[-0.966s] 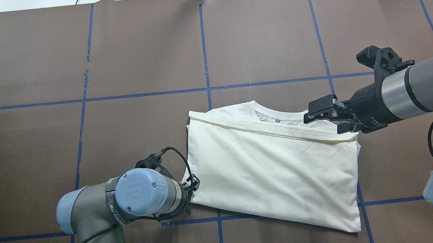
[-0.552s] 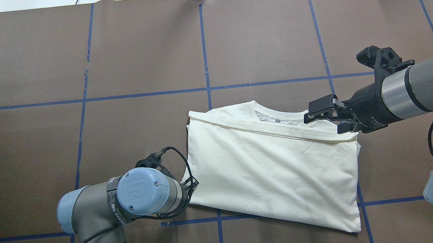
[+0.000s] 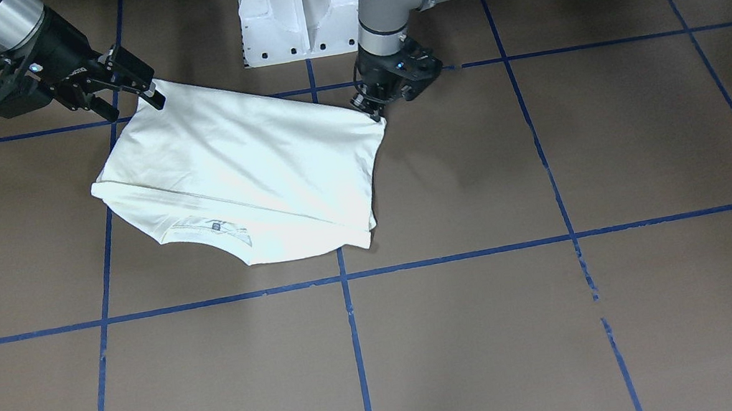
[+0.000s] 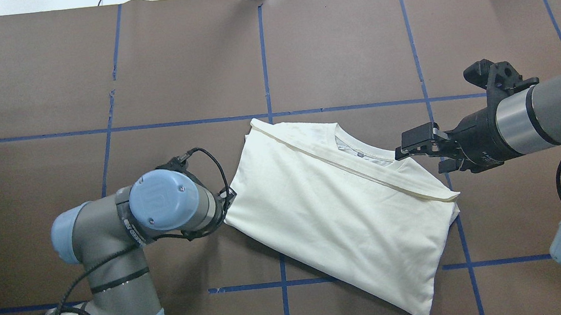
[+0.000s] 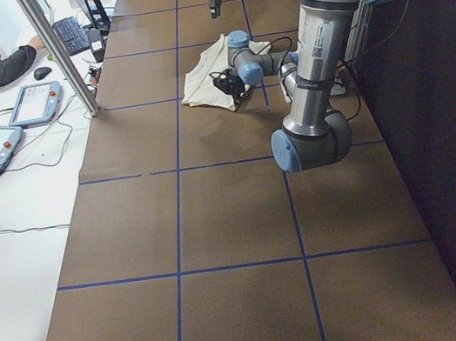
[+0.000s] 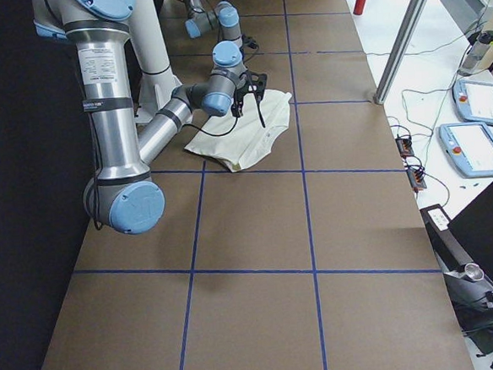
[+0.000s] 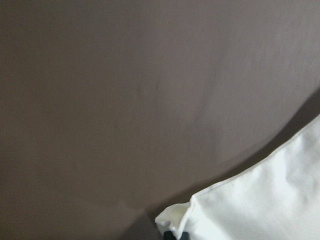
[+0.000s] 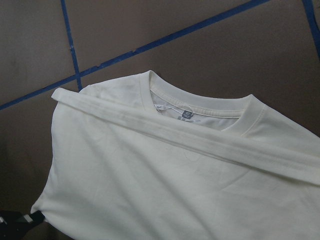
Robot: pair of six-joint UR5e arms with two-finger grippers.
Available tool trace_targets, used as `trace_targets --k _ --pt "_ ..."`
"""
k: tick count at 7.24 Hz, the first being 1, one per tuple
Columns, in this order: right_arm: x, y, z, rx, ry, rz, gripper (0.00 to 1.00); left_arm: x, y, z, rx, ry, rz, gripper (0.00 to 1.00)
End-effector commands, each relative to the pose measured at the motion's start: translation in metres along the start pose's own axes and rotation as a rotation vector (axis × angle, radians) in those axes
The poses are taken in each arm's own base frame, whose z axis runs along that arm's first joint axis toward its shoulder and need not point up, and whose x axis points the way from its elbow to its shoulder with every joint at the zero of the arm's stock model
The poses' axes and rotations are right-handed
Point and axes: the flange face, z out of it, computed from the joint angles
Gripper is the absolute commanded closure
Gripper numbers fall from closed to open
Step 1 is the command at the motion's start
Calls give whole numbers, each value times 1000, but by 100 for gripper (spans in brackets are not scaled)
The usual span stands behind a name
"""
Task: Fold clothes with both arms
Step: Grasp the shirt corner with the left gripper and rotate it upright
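The T-shirt (image 4: 347, 213) is laid folded on the brown table (image 4: 173, 59), plain pale side up, in the half nearer the robot and just right of the table's centre line. It is set at a slant to the blue tape grid (image 4: 266, 76). The collar (image 4: 357, 152) is turned toward the far side, with a neck label (image 8: 186, 116) visible inside it. A folded band of fabric (image 4: 364, 172) is laid across the garment just below the collar.

The left gripper (image 3: 372, 109) is lowered to the table at the T-shirt's near left corner. Its fingers are pressed together on that corner, and in the left wrist view the fabric is seen bunched at a dark fingertip (image 7: 175, 234). In the overhead view the gripper is largely hidden beneath the wrist.

The right gripper (image 4: 420, 159) is held at the T-shirt's right shoulder, beside the collar. Its fingers are spread apart and no fabric is gripped between them.

The white pedestal base (image 3: 296, 5) is located between the arms at the table's near edge.
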Motion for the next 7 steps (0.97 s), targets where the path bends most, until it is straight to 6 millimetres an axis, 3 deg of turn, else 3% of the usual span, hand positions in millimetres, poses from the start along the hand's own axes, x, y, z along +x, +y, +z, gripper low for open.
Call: trace_targets --k 1,2,4,5,7 --pt "2 -1 0 2 3 3 0 53 -81 1 119 21 19 100" --pt "2 -2 0 5 3 3 0 101 -121 6 168 49 41 100" --pt "1 -2 1 6 4 4 0 156 -189 5 234 100 112 100" --pt "2 -4 3 8 7 5 0 180 -203 17 244 122 149 100" --pt "4 -6 7 12 15 10 0 211 -204 36 242 179 170 100"
